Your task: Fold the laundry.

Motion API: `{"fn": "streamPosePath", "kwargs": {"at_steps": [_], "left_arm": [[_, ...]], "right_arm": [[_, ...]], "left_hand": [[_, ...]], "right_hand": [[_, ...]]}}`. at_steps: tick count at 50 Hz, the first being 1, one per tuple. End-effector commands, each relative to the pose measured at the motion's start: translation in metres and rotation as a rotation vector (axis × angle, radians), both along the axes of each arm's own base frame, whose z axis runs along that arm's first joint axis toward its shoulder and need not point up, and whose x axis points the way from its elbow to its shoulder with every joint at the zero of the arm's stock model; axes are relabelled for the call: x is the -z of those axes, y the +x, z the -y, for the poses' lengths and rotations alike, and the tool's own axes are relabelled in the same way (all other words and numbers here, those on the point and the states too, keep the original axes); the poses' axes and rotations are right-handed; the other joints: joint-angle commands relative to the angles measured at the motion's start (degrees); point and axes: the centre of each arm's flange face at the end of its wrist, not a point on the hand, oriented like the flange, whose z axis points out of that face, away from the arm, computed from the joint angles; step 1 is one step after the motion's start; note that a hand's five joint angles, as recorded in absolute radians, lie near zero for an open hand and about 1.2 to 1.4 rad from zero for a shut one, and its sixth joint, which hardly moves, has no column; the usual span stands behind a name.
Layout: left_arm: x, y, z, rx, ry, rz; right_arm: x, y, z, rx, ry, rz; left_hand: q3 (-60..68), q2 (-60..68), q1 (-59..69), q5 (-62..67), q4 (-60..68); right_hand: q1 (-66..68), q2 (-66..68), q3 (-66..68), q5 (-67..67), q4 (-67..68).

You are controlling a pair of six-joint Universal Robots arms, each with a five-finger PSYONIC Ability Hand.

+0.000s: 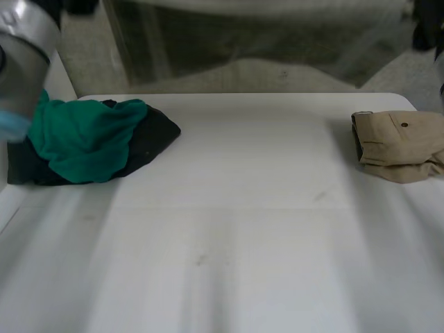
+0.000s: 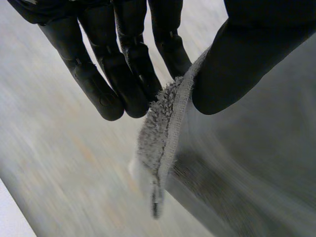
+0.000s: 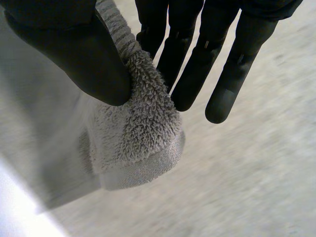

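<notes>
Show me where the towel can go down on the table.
Bare table across the middle and the whole near side, between the green-and-black pile at the far left and the khaki trousers at the far right. Crowded at those two spots. The towel is pinched by left hand and right hand.

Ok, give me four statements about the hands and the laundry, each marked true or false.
1. The left hand pinches the grey towel at its edge between thumb and fingers. True.
2. The right hand is open and holds nothing. False: it pinches the grey towel against its thumb too.
3. A green garment lies on a dark garment. True.
4. The folded tan trousers touch the green garment. False: they lie apart, at opposite ends of the white table.
</notes>
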Motion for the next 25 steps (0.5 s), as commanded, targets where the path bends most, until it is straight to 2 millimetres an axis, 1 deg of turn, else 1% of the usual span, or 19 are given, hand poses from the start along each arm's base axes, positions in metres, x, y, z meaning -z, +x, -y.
{"fn": "streamPosePath", "kwargs": {"at_steps": [1,2,3,5,6,7,10,12,13,14,15,16,17,20,21,24,25], "left_arm": [[0.097,0.004,-0.016,0.005,0.27,0.187],[0.107,0.004,-0.019,0.013,0.294,0.209],[0.125,0.003,-0.027,0.032,0.341,0.248],[0.143,0.003,-0.035,0.05,0.39,0.288],[0.16,0.003,-0.043,0.065,0.437,0.321],[0.167,0.004,-0.046,0.069,0.456,0.336],[0.19,0.006,-0.054,0.078,0.52,0.392],[0.194,0.007,-0.056,0.075,0.533,0.411],[0.195,0.008,-0.056,0.079,0.537,0.417],[0.196,0.009,-0.057,0.077,0.547,0.421],[0.195,0.009,-0.057,0.078,0.55,0.422],[0.193,0.01,-0.056,0.074,0.549,0.419],[0.19,0.012,-0.056,0.071,0.547,0.412],[0.184,0.014,-0.054,0.068,0.541,0.398],[0.18,0.015,-0.054,0.065,0.535,0.39],[0.177,0.017,-0.053,0.063,0.53,0.38],[0.176,0.016,-0.053,0.067,0.53,0.375]], "right_arm": [[0.091,-0.004,-0.028,-0.072,0.346,-0.083],[0.104,-0.005,-0.032,-0.084,0.388,-0.092],[0.129,-0.005,-0.041,-0.116,0.472,-0.114],[0.155,-0.006,-0.048,-0.138,0.549,-0.146],[0.175,-0.008,-0.054,-0.157,0.61,-0.182],[0.184,-0.009,-0.057,-0.163,0.635,-0.201],[0.202,-0.016,-0.06,-0.154,0.679,-0.275],[0.205,-0.018,-0.06,-0.147,0.69,-0.3],[0.205,-0.019,-0.06,-0.142,0.693,-0.307],[0.205,-0.02,-0.06,-0.134,0.704,-0.307],[0.202,-0.02,-0.061,-0.129,0.706,-0.304],[0.197,-0.021,-0.06,-0.12,0.701,-0.298],[0.184,-0.021,-0.061,-0.111,0.696,-0.281],[0.163,-0.021,-0.063,-0.092,0.703,-0.236],[0.15,-0.021,-0.065,-0.088,0.726,-0.189],[0.129,-0.023,-0.067,-0.082,0.779,-0.11],[0.121,-0.024,-0.067,-0.079,0.842,-0.059]], "left_hand": [[11.9,11.4,13.0,13.7,11.3],[11.9,11.4,13.0,13.7,11.3],[11.9,11.4,13.0,13.7,11.3],[11.9,11.4,13.0,13.7,11.3],[11.9,11.4,13.0,13.7,11.3],[11.9,11.4,13.0,13.7,11.3],[11.9,11.4,13.0,13.7,11.3],[11.9,11.4,13.0,13.7,11.3],[11.9,11.4,13.0,13.7,11.3],[11.9,11.4,13.0,13.7,11.3],[11.9,11.4,13.0,13.7,11.3],[11.9,11.4,13.0,13.7,11.3],[11.9,11.4,13.0,13.7,11.3],[11.9,11.4,13.0,13.7,11.3],[11.9,11.4,13.0,13.7,11.3],[11.9,11.4,13.0,13.7,11.3],[11.9,11.4,13.0,13.7,11.3]], "right_hand": [[16.1,12.7,12.0,12.5,11.6],[16.1,12.7,12.0,12.5,11.6],[16.1,12.7,12.0,12.5,11.6],[16.1,12.7,12.0,12.5,11.6],[16.1,12.7,12.0,12.5,11.6],[16.1,12.7,12.0,12.5,11.6],[16.1,12.7,12.0,12.5,11.6],[16.1,12.7,12.0,12.5,11.6],[12.3,8.9,8.1,8.7,7.8],[-2.6,-6.0,-6.7,-6.2,-7.1],[-9.9,-13.3,-14.0,-13.5,-14.4],[-15.9,-19.3,-20.1,-19.6,-20.4],[-24.0,-27.4,-28.2,-27.6,-28.5],[-29.3,-32.7,-33.4,-32.9,-33.8],[-29.6,-33.0,-33.8,-33.2,-34.1],[-30.1,-33.5,-34.3,-33.7,-34.6],[-30.1,-33.5,-34.3,-33.7,-34.6]]}}
